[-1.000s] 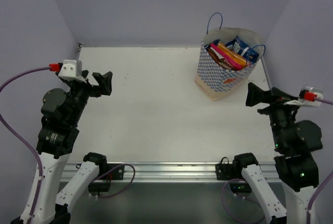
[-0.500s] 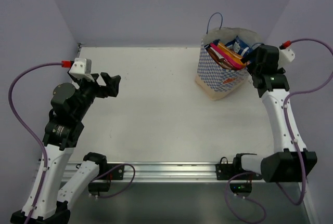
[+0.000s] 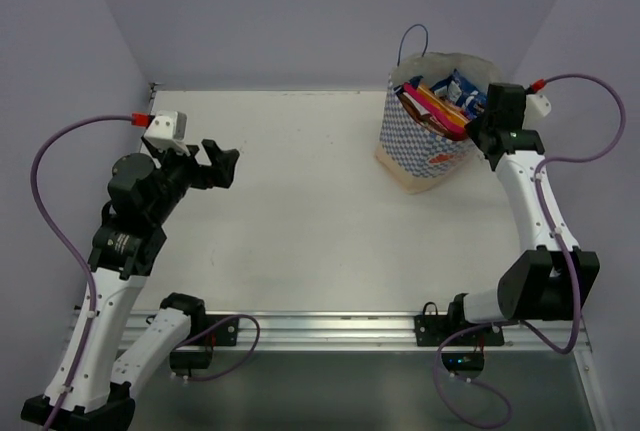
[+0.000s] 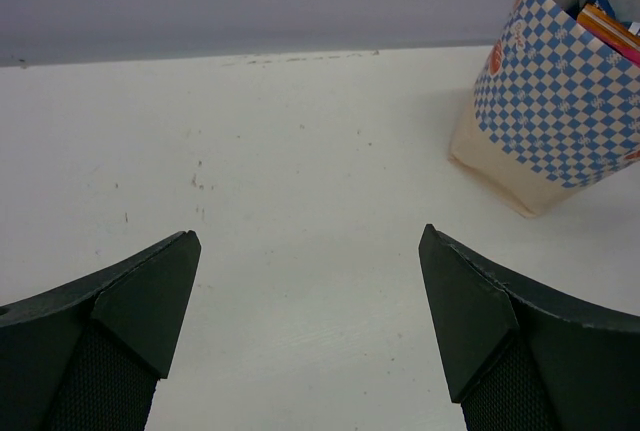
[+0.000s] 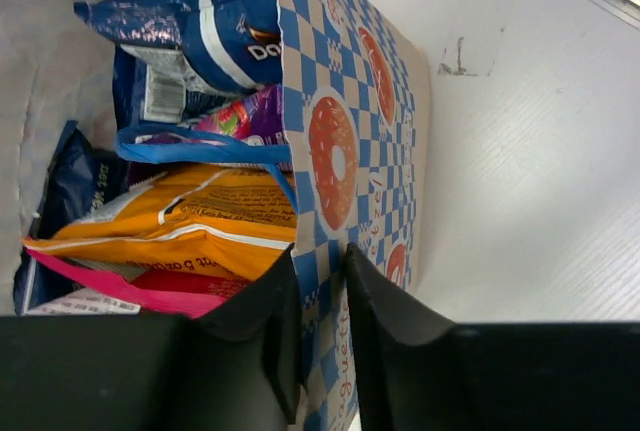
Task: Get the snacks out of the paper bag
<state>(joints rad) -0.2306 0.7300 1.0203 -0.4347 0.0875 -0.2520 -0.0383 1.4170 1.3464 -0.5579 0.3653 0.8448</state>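
Note:
The paper bag, white with blue checks and orange marks, stands upright at the back right of the table. Snacks fill it: an orange-yellow packet, a pink-red one, a blue packet, and a purple one behind the blue cord handle. My right gripper is shut on the bag's right wall, one finger inside against the orange packet and one outside. My left gripper hangs open over the left of the table, holding nothing.
White table with purple walls on three sides; the right wall is close behind the bag. A metal rail runs along the near edge between the arm bases. In the left wrist view the bag shows at far right.
My right arm moved down to the bag, and its jaws closed on the bag's wall. The left arm edged forward, still open.

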